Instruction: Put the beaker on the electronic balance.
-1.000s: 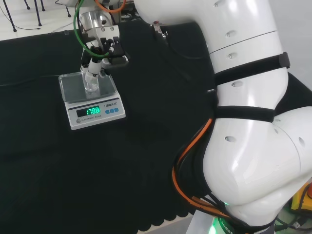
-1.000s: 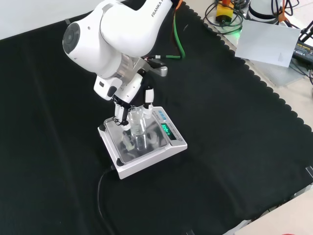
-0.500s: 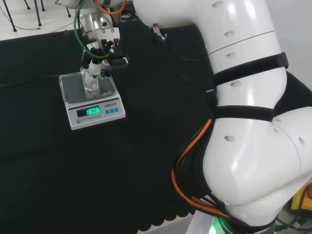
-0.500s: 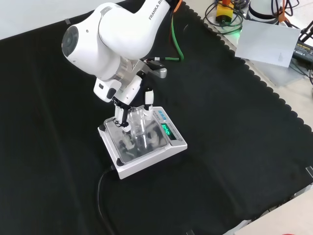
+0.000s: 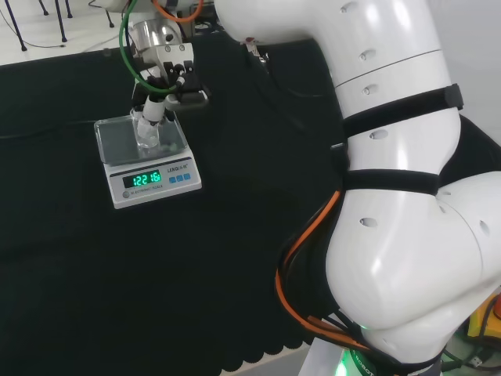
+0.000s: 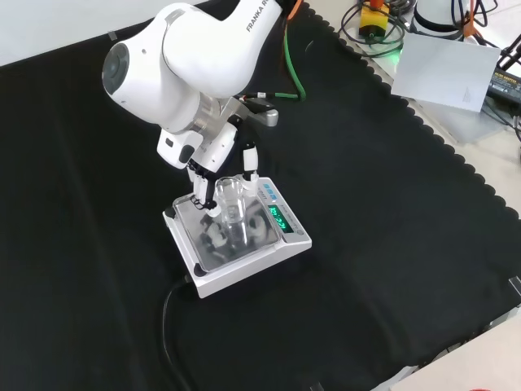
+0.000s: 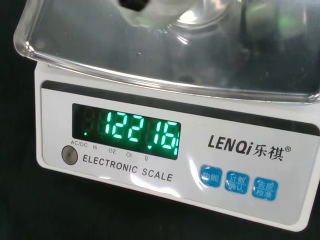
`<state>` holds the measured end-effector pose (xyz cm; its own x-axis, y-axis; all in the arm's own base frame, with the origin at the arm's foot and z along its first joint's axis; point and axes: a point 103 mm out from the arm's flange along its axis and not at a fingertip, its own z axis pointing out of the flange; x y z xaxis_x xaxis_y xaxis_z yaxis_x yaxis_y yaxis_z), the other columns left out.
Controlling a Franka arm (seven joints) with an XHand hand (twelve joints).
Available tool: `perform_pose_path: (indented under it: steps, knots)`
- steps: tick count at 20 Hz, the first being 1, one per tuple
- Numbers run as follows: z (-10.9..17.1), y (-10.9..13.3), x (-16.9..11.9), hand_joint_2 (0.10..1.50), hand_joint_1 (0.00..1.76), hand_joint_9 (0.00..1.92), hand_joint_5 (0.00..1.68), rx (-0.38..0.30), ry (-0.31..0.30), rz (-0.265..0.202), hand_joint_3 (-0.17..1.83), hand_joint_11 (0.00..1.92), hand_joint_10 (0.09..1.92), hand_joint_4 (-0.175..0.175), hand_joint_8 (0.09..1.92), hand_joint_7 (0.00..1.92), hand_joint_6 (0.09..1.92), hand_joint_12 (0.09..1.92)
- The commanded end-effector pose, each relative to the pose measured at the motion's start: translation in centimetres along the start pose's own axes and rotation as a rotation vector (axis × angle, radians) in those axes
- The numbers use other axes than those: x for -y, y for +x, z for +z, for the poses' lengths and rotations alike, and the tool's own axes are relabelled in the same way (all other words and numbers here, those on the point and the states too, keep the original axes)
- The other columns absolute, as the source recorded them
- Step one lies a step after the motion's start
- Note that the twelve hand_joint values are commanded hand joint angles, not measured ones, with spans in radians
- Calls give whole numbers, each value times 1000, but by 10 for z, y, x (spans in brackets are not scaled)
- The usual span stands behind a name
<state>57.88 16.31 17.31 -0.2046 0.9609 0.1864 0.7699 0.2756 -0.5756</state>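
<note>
— Could you tell if the hand gripped the beaker?
— No, clear glass blurred there.
— And the balance?
— Wrist view cut off its far pan.

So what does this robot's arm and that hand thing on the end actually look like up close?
The arm is made of glossy white, rounded links with a round grey cap at one joint and black bands between sections. Lettering runs along one link. A green cable and an orange one trail along it. The hand is black and white with slim fingers, set on a shiny metal wrist.
</note>
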Motion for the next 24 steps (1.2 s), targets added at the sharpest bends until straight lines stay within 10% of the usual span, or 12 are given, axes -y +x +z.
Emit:
perform_pose_path:
  steps: [1, 7, 14, 24]
  knots:
    - [5, -1, -2, 821, 906, 243, 101, 38, 36, 0, -173, 318, 872, -18, 775, 122, 301, 1382]
    - [5, 8, -3, 775, 848, 5, 2, 80, 80, 24, -161, 14, 444, 32, 87, 0, 87, 1333]
    - [-3, 8, 4, 668, 488, 0, 0, 22, 161, -6, -82, 0, 87, 67, 87, 0, 87, 991]
    - [-34, 8, 34, 642, 416, 14, 0, -23, 8, -43, -32, 0, 87, 45, 87, 0, 87, 873]
